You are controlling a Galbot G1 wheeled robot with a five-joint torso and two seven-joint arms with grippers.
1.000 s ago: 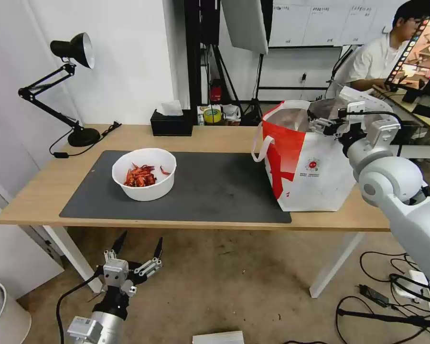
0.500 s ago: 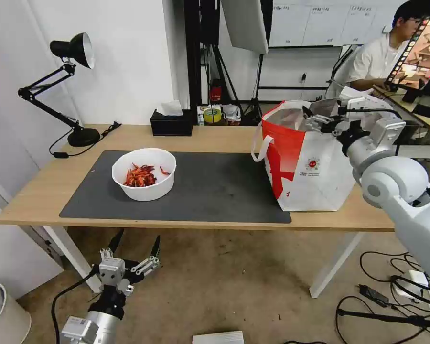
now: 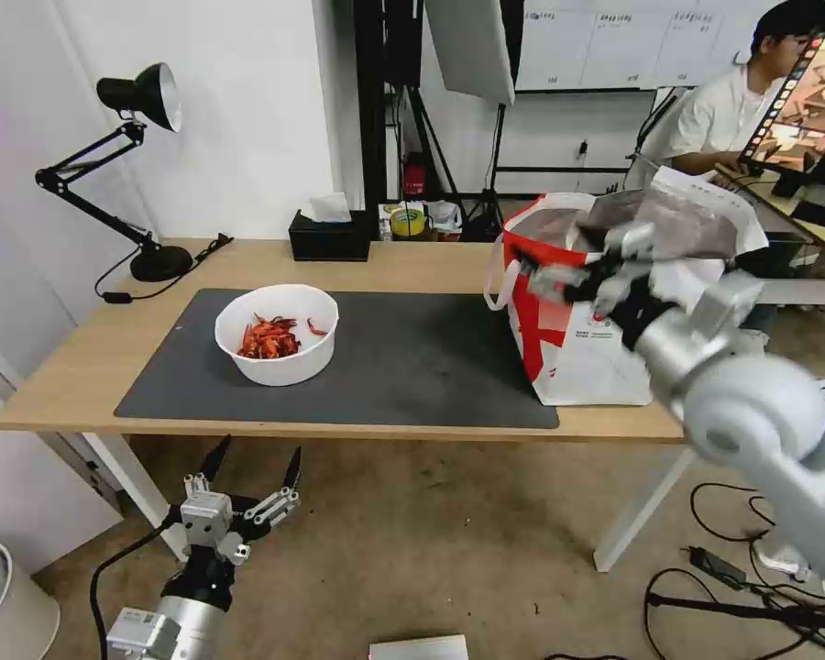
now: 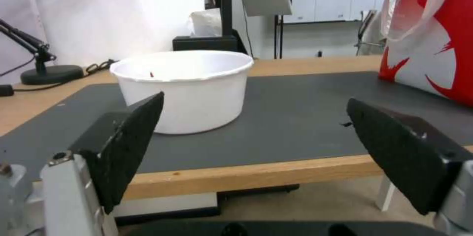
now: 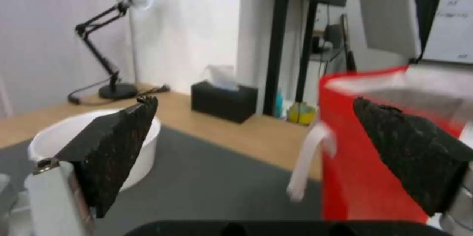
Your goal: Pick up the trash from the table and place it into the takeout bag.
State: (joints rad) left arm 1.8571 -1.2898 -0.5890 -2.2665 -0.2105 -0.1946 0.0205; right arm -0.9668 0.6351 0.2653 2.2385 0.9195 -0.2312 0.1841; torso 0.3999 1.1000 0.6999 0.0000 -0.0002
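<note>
A white round bowl [image 3: 276, 335] of red crayfish shells, the trash in view, stands on the left part of the dark grey mat [image 3: 403, 367] on the light-wood table [image 3: 412, 261]. The white and red takeout bag [image 3: 573, 353] stands open at the mat's right end. My right gripper [image 3: 573, 261] hangs open and empty in front of the bag's upper left side; from its wrist I see the bowl [image 5: 145, 147] and the bag [image 5: 369, 162]. My left gripper [image 3: 252, 463] is open in front of the table's front edge, facing the bowl [image 4: 182, 88] and the bag [image 4: 434, 44].
A black tissue box [image 3: 330, 236] and a black desk lamp [image 3: 147, 137] stand at the table's back left. Cables [image 3: 761, 550] lie on the floor at the right. A white bin [image 3: 5, 605] stands at the lower left.
My right arm has swung from above the bag's opening leftward, in front of the bag. The left gripper has risen slightly. The bowl and bag have not moved.
</note>
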